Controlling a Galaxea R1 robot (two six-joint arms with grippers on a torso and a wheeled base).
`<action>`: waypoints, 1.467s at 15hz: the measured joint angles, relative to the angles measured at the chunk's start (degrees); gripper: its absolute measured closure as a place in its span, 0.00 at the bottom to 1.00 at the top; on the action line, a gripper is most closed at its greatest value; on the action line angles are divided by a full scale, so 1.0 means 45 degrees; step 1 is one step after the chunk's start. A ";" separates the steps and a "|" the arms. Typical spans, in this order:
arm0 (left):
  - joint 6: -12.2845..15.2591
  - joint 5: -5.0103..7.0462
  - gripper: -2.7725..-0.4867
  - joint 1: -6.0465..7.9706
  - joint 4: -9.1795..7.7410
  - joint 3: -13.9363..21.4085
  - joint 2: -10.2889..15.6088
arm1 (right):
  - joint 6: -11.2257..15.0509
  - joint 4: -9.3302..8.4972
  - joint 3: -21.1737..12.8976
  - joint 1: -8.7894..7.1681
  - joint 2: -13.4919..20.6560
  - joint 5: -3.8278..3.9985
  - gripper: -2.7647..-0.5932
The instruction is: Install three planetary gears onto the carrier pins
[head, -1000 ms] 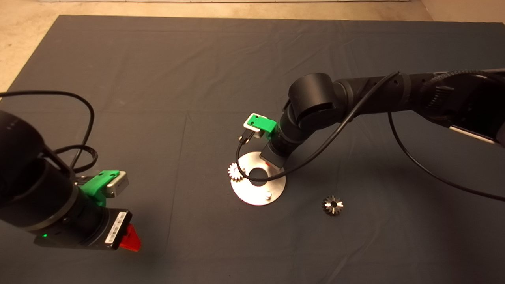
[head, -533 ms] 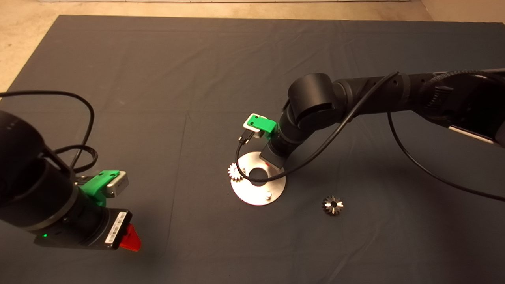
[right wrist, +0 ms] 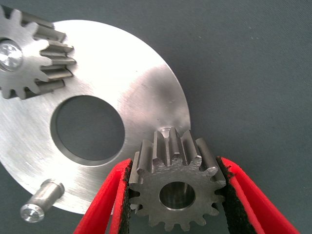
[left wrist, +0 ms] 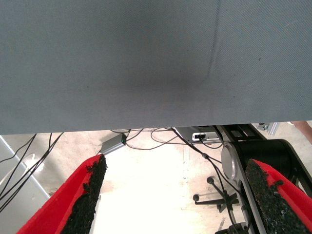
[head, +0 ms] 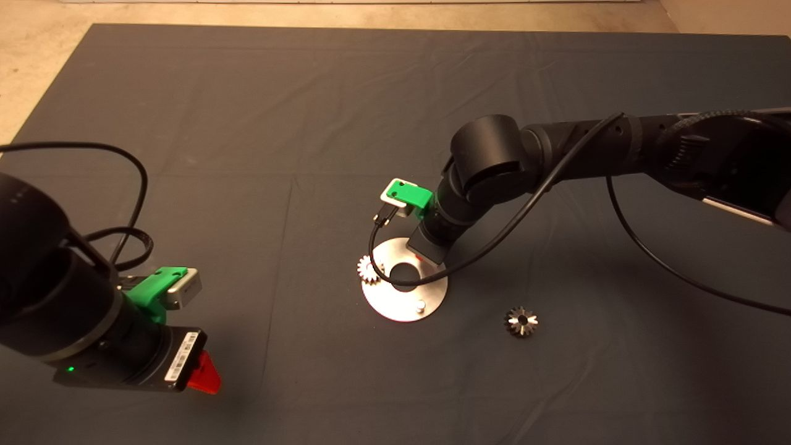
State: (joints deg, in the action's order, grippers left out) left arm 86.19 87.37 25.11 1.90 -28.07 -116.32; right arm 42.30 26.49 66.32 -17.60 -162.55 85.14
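Observation:
The round silver plate (head: 395,300) lies mid-mat. One planetary gear (head: 369,269) sits on the carrier pin at the plate's left edge, seen close in the right wrist view (right wrist: 31,53). A bare carrier pin (head: 420,305) stands at the near rim (right wrist: 41,200). My right gripper (head: 425,254) hangs over the plate's far-right rim, shut on a second gear (right wrist: 175,190) held flat between its red fingers (right wrist: 105,204). The pin beneath that gear is mostly hidden. A third gear (head: 521,321) lies loose on the mat to the right. My left gripper (head: 204,374) is parked at the lower left, open (left wrist: 180,195).
A black cable (head: 494,241) loops from the right arm over the plate's hole. Past the mat's edge, the left wrist view shows floor with cables and a stand base (left wrist: 214,195).

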 joint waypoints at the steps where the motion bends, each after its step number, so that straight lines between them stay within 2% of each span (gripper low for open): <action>1: 0.0000 -0.0004 0.32 0.0004 0.0000 0.0000 0.0000 | 0.0005 0.0005 0.0000 -0.0005 0.0008 0.0006 0.78; 12: 0.0000 0.0000 0.32 0.0002 0.0000 0.0000 0.0000 | 0.0046 0.0000 0.0000 0.0041 -0.0070 -0.0005 0.78; 15: 0.0000 0.0000 0.32 0.0005 0.0000 0.0000 -0.0004 | 0.0038 -0.0008 0.0000 0.0035 -0.0035 0.0149 0.78; 22: 0.0000 0.0000 0.32 0.0001 0.0000 0.0000 0.0000 | 0.0033 -0.0008 0.0000 0.0049 -0.0103 0.0271 0.78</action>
State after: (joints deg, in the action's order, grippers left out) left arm 86.19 87.37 25.12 1.90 -28.07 -116.32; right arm 42.45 26.45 66.32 -17.38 -163.01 86.36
